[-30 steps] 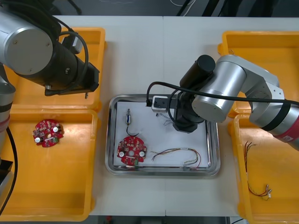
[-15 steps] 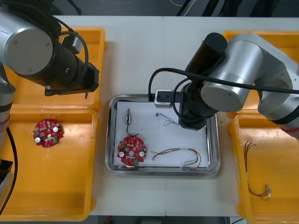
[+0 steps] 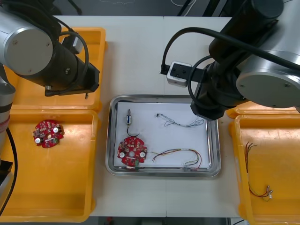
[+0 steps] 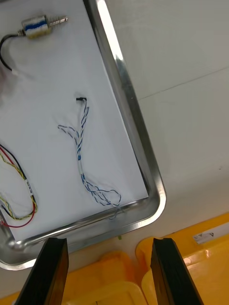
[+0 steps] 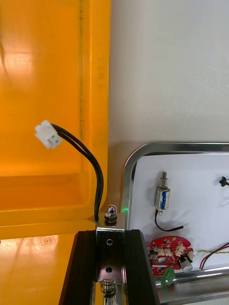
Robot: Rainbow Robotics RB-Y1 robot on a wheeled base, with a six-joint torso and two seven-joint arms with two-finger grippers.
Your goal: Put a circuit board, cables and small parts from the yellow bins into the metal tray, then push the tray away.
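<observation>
On the light, matt table (image 3: 140, 47) stand the yellow bins (image 3: 28, 187), of smooth plastic with rounded rims, two at each side. Between them lies the metal tray (image 3: 111, 140), a rectangle with round corners, shiny at the rim and white inside.

The left arm hangs over the far left bin, and the left gripper (image 5: 109, 236) is just beside the tray's far left corner. From above the arm's bulk covers the fingers, but the left wrist view makes them plain. The black fingers (image 5: 86, 267) are clamped on a gripped metal part (image 5: 110, 217), a small block with a rounded nut on top. From it a black cable (image 5: 98, 176) bends up to a white plug.

The right arm stands over the tray's far right corner. In its wrist view the right gripper (image 4: 109, 269) holds its fingers well apart with nothing between them, above the tray's rim and the bins' edges.

In the tray, near its left side, lies a round red circuit board (image 3: 131, 151). A second circuit board (image 3: 47, 133) lies in the near left bin. The red and yellow cable (image 3: 178, 152) runs along the tray's near side. The twisted blue and white cable (image 3: 180, 123), thin and kinked, lies loose on the far side; the right wrist view shows small loops at one end and a black tip at the other. A banded metal part (image 3: 128, 117), a short cylinder with a blue band, lies at the far left of the tray.
</observation>
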